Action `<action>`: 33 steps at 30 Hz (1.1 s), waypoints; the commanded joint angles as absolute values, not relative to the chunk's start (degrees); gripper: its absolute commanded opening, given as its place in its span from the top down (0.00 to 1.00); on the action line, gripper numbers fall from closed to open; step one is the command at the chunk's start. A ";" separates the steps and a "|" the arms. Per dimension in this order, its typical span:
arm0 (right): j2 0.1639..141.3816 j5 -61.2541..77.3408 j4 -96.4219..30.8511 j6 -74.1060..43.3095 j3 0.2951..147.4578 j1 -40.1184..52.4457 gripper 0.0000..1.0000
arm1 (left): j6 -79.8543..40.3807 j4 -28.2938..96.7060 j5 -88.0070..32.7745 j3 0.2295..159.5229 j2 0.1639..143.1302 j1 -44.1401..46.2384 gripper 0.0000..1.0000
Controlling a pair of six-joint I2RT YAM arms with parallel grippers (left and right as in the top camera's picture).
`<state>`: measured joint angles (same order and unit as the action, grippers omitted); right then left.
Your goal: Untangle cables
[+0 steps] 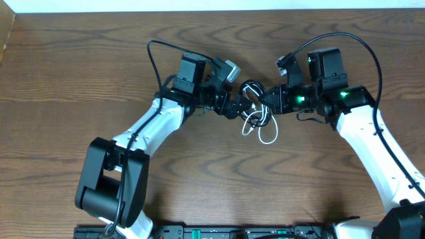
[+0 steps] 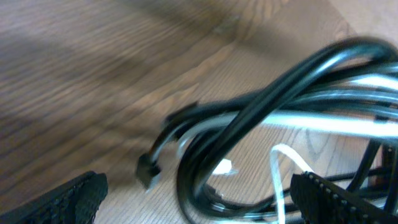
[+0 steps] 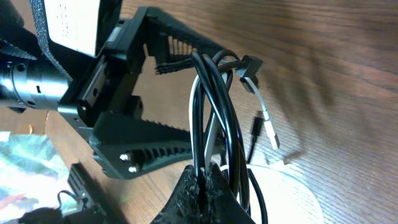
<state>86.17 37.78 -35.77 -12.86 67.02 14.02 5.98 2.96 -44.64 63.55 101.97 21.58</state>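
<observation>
Here the tangled black and white cables (image 1: 255, 114) hang mid-frame above the wooden table (image 1: 80, 66), loops running roughly top to bottom, clamped from the right by the right gripper (image 1: 263, 99), while the left gripper (image 1: 239, 106), fingers spread wide, faces them from the left, fingertips just beside the loops.
</observation>
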 commanded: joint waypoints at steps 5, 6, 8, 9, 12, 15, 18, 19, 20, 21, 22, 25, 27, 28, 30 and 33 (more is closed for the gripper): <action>85.27 43.57 -36.07 -11.46 68.20 13.80 0.99 | 5.28 -0.60 -44.25 63.99 102.78 23.79 0.01; 85.27 44.01 -35.99 -11.44 68.20 13.80 0.99 | 5.28 -0.99 -44.05 63.99 102.78 23.97 0.01; 85.27 44.12 -35.94 -11.46 68.20 13.80 0.99 | 5.30 -1.17 -42.85 63.99 102.78 24.27 0.04; 85.27 44.12 -35.97 -11.27 68.20 13.80 0.99 | 5.32 -1.15 -42.06 63.96 102.78 24.34 0.07; 85.21 44.12 -36.18 -11.05 68.20 13.30 0.99 | 5.34 -0.75 -40.60 63.96 102.78 24.34 0.18; 84.93 44.12 -36.45 -11.05 68.20 11.90 0.99 | 5.54 -0.51 -40.62 63.96 102.78 24.29 0.32; 84.62 44.12 -36.88 -11.05 68.20 10.24 0.99 | 6.31 -0.03 -40.64 63.96 102.78 24.29 0.43; 84.58 44.12 -37.10 -11.05 68.20 9.63 0.99 | 6.87 0.34 -40.64 63.96 102.78 24.29 0.46; 84.58 44.10 -37.28 -11.03 68.20 9.21 0.99 | 7.38 0.64 -40.66 63.96 102.78 24.29 0.47; 84.58 44.12 -37.43 -10.94 68.20 8.78 0.99 | 7.90 0.86 -40.66 63.96 102.78 24.29 0.49; 84.58 44.18 -37.60 -10.61 68.20 8.36 0.99 | 7.94 1.06 -40.64 63.96 102.78 24.29 0.49; 84.58 44.16 -38.20 -10.17 68.20 7.73 0.99 | 7.94 1.26 -40.64 63.96 102.78 24.29 0.50; 84.58 44.12 -38.39 -10.15 68.20 7.75 0.99 | 8.08 1.21 -40.64 63.96 102.78 24.29 0.50; 84.58 44.14 -38.41 -10.17 68.20 7.75 0.99 | 8.14 1.21 -40.64 63.96 102.78 24.29 0.50; 84.58 44.16 -38.41 -10.17 68.20 7.75 0.99 | 8.14 1.21 -40.64 63.96 102.78 24.29 0.49; 84.58 45.50 -38.37 -10.15 68.20 7.75 0.99 | 8.12 1.21 -40.66 63.96 102.78 24.29 0.36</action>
<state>86.17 42.59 -38.37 -11.27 67.02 7.99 7.60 1.19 -41.15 63.55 101.97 24.21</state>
